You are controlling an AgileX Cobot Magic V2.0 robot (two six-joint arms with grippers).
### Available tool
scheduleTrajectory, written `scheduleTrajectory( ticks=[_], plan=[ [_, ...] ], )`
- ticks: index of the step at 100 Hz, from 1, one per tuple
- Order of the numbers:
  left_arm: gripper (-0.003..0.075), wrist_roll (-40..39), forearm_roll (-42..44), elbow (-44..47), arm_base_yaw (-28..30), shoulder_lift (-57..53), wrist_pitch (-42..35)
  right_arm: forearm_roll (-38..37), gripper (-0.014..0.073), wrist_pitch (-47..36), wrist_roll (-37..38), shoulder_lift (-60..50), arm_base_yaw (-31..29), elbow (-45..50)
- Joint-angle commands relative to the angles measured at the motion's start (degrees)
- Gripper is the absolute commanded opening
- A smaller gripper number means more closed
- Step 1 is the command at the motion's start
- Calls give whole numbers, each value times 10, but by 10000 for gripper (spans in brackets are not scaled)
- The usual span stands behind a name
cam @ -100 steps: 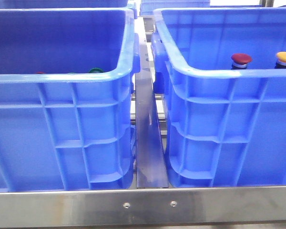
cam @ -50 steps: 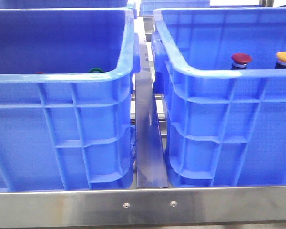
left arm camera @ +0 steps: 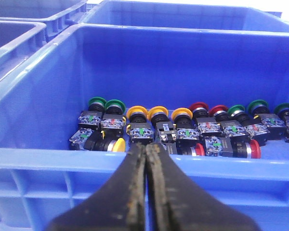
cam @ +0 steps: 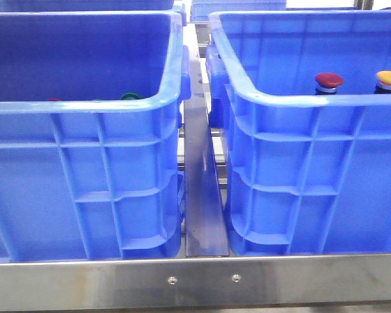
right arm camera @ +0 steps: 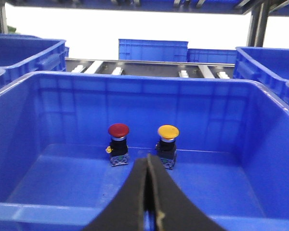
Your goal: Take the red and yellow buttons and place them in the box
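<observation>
Blue plastic fills every view, and we see both grippers pulled back outside the crates with nothing in them. Our left gripper has its fingers pressed together, empty, hovering just outside the near rim of the left crate, where a crowd of green, yellow and red buttons lies packed in rows. Our right gripper is closed the same way, holding nothing, in front of the box. Inside it the red button and the yellow button stand upright, near each other but apart, by the far wall.

So the job looks done, we judge. The risk now is a stray move: closed fingers dipping over the rim could tip those upright buttons, and in the left crate the buttons sit so tight that a reach for one could nudge its neighbours or grab a green cap by mistake.

Against the earlier front view, almost nothing differs: both caps sit at the same height in frame, hardly a shift.
</observation>
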Motion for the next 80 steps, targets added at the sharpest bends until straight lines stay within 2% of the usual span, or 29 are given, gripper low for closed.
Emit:
scheduleTrajectory(
  ticks=[1,5,9,80],
  plan=[
    [-20,-6,-5,11,-4,-17,-45,-21,-68,-78,35,3,-15,17],
    [-20,-6,-5,11,-4,-17,-45,-21,-68,-102,47,3,-23,36],
    [-20,-6,-5,11,-4,-17,-45,-32,-68,-68,53,0,-29,33],
    [-20,-6,-5,11,-4,-17,-45,-48,-68,-41,58,-11,-36,33]
  ],
)
